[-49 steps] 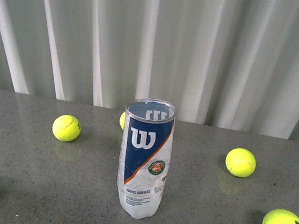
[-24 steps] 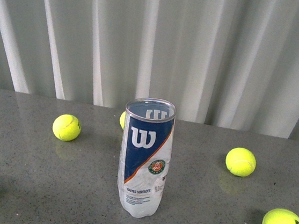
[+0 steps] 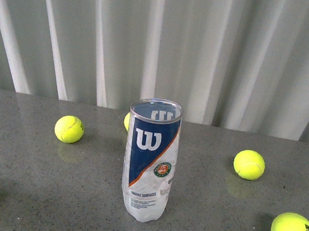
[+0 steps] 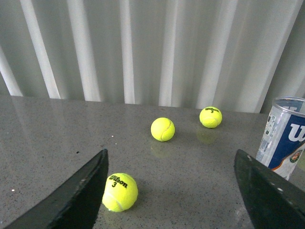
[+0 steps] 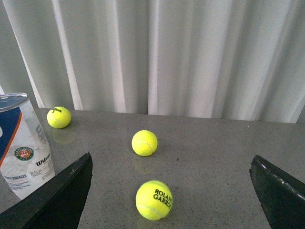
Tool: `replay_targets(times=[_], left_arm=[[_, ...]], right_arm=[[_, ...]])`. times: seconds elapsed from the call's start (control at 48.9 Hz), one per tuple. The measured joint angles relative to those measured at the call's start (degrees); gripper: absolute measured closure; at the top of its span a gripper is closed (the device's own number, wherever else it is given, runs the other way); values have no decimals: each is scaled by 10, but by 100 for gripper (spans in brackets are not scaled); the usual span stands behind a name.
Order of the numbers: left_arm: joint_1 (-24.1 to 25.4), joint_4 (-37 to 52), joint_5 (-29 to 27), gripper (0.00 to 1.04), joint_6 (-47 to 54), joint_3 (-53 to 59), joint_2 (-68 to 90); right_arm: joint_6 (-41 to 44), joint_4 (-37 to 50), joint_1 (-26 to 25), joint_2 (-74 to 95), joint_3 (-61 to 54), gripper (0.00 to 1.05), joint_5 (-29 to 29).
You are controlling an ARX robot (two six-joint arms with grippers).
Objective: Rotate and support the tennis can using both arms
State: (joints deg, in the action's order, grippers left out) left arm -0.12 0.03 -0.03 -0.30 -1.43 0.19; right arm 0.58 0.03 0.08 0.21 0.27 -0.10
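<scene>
From the front I see the can (image 3: 150, 159) upright mid-table (image 3: 34, 191), open-topped and empty, balls (image 3: 69, 128) scattered well apart; neither arm shows.

Left wrist: my left gripper (image 4: 171, 191) is spread wide, holding nothing, the can (image 4: 286, 138) off to one side.

Right wrist: right gripper (image 5: 171, 191) equally wide and empty, the can (image 5: 24, 148) at the frame's edge.

I judge it light, thin-walled and slick (easily tipped or crushed), so I'd grip gently at mid-label from both sides.

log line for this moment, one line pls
tennis can: upright on table, untouched | left gripper: open, empty | right gripper: open, empty | stage: pre-contact
</scene>
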Motion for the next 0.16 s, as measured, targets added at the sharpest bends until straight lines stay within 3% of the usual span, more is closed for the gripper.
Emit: replay_targets(times=[0.123, 0.164], left_arm=[[0, 0, 0, 5, 0, 0, 0], [0, 0, 0, 6, 0, 0, 0]], right_arm=[[0, 0, 0, 0, 0, 7, 0], [0, 0, 0, 0, 0, 7, 0]])
